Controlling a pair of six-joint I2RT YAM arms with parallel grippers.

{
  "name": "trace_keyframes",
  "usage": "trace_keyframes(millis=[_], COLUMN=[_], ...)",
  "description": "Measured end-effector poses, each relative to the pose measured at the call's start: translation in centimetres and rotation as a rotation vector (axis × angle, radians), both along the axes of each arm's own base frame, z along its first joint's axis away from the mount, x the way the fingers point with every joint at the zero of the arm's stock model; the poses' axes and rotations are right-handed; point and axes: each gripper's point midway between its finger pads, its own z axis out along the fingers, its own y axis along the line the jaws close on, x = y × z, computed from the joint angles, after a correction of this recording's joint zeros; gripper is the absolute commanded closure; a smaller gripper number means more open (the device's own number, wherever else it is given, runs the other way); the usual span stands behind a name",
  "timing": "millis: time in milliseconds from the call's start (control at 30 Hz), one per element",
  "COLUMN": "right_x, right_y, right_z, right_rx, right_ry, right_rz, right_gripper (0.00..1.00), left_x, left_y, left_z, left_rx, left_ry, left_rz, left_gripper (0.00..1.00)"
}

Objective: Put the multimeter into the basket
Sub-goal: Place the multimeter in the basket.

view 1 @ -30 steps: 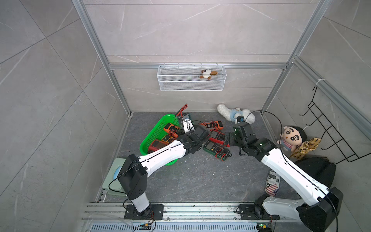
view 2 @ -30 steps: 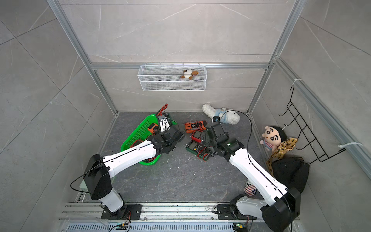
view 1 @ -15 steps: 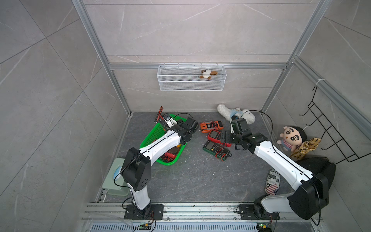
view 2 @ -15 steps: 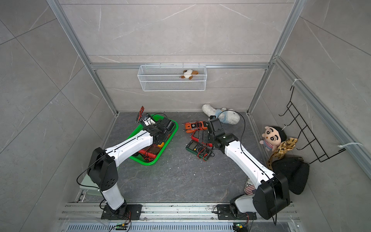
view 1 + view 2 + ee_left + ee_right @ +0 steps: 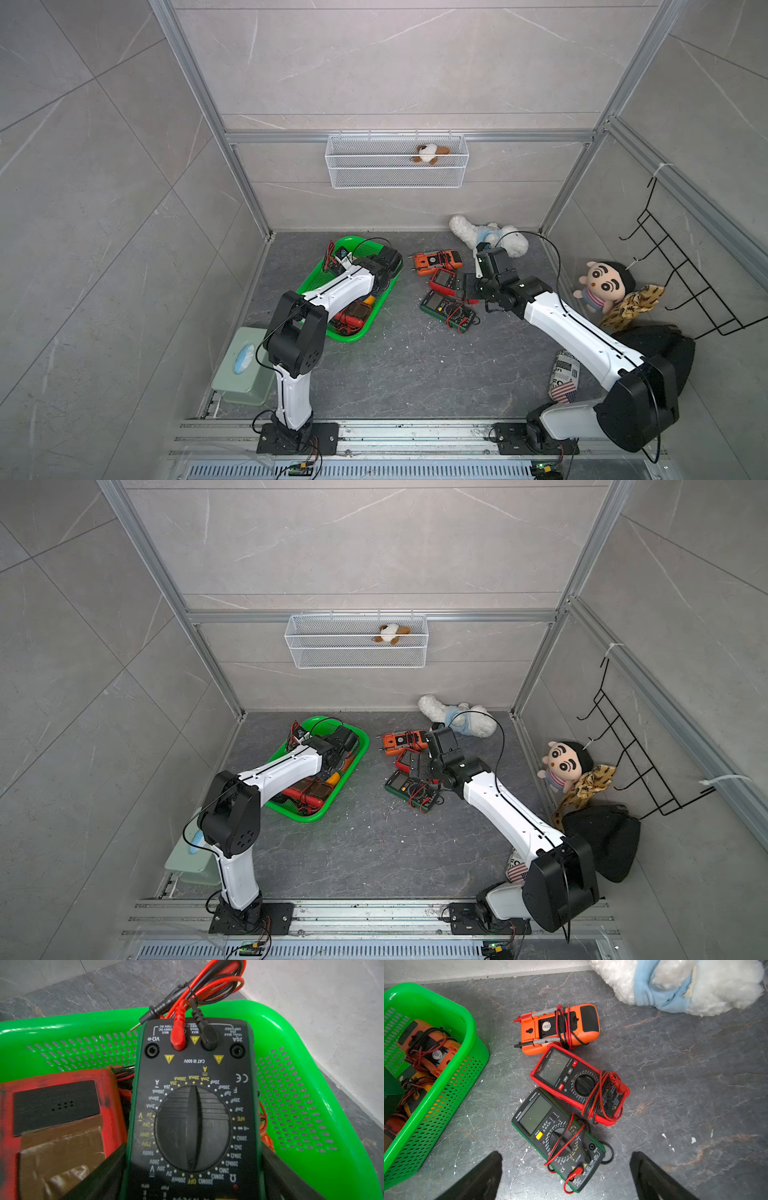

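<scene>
The green basket [image 5: 270, 1016] was seen beneath the left pincer [image 5: 192, 1157], whose jaws were closed wide on the flanks of a green-cased multimeter [image 5: 193, 1059], held inside the basket's rim beside a red meter [image 5: 62, 1105]. The right pincer [image 5: 566, 1155] was held fully spread and empty, with three loose meters [image 5: 579, 1084] laid just ahead of it on the floor [image 5: 675, 1084].

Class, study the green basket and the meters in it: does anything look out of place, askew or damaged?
The green multimeter, held by the left gripper over the basket, has its lead bundle sticking out past the rim. The red meter beside it bears a brown tape patch, perhaps a repair.
</scene>
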Motion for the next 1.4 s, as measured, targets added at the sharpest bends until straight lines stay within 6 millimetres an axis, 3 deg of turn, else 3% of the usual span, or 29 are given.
trace_keyframes(millis=[300, 467, 533, 600, 1033, 1267, 1400], right_x=[-0.1, -0.2, -0.2, -0.2, -0.3, -0.3, -0.6], right_y=[0.1, 0.1, 0.1, 0.1, 0.4, 0.3, -0.2], right_z=[-0.4, -0.6, -0.6, -0.6, -0.7, -0.8, -2.0], right_rx=[0.004, 0.003, 0.003, 0.005, 0.016, 0.020, 0.019], right_ry=[0.006, 0.010, 0.009, 0.010, 0.014, 0.019, 0.038], right_rz=[0.005, 0.006, 0.006, 0.008, 0.018, 0.006, -0.028], right_gripper=[0.00, 0.00, 0.00, 0.00, 0.00, 0.00, 0.00], left_x=[0.0, -0.2, -0.2, -0.3, -0.9, -2.5, -3.9], left_y=[-0.6, -1.1, -1.2, -1.1, -0.9, -0.6, 0.1], left_z=[-3.2, -4.0, -4.0, -4.2, -3.2, -0.4, 1.0], left_rx=[-0.093, -0.137, -0.144, -0.148, -0.165, -0.187, -0.196], left_ry=[0.048, 0.063, 0.063, 0.061, 0.035, -0.007, -0.031], left_rz=[0.044, 0.055, 0.060, 0.066, 0.063, 0.043, 0.035], left_gripper=[0.97, 0.78, 0.58, 0.01, 0.02, 0.02, 0.02])
